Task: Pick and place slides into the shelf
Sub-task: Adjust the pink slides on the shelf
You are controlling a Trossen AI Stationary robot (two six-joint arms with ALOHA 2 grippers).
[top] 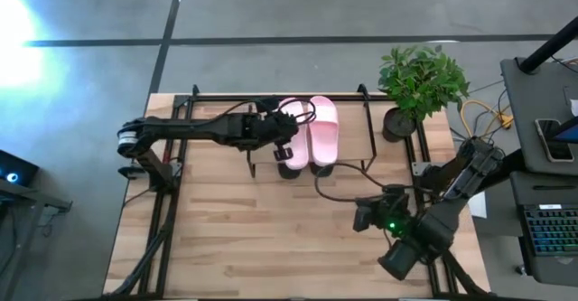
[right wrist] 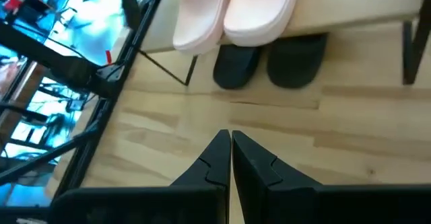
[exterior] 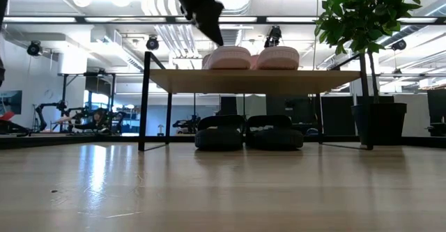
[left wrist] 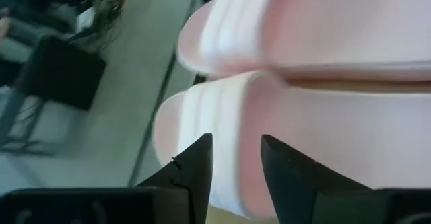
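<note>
Two light pink slides (top: 310, 129) lie side by side, soles down, on the shelf's wooden top board (exterior: 265, 81). Their heels overhang its near edge in the right wrist view (right wrist: 229, 22). Two black slides (exterior: 247, 132) sit on the table under the board, also seen from the right wrist (right wrist: 266, 62). My left gripper (top: 284, 140) is open and hovers just above the left pink slide (left wrist: 323, 143), at its left side (exterior: 212, 23). My right gripper (right wrist: 230, 146) is shut and hangs over bare table near the right front (top: 361, 216).
A potted plant (top: 423, 79) stands at the shelf's right end, and its dark pot (exterior: 380, 124) is on the table. The shelf's thin black frame legs (exterior: 144, 103) stand at the corners. Bare wooden tabletop (top: 271, 238) lies in front of the shelf. A cable (top: 339, 192) trails near the right arm.
</note>
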